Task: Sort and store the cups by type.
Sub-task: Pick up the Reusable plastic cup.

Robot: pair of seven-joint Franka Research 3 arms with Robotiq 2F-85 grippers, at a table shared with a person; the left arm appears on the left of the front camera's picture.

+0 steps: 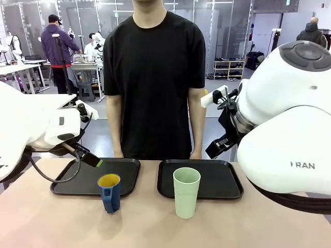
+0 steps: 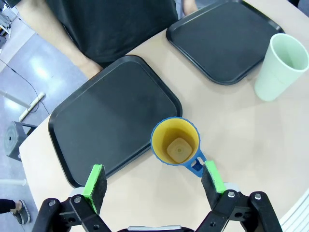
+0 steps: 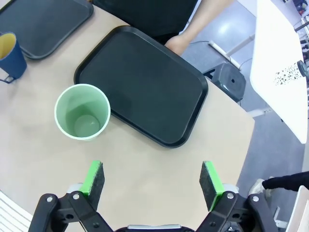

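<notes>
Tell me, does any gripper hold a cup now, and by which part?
Nothing is held. The left gripper is open near the dark blue mug; the right gripper is open near the mint-green tumbler.

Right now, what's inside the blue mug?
Nothing. Looking down into the mug, I see only its yellow walls and bare bottom. From the front, its blue side covers the inside below the rim.

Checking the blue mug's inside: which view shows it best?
Left wrist view: it looks down into the blue mug, yellow floor visible. Front view shows its side; right wrist view cuts it at the edge.
</notes>
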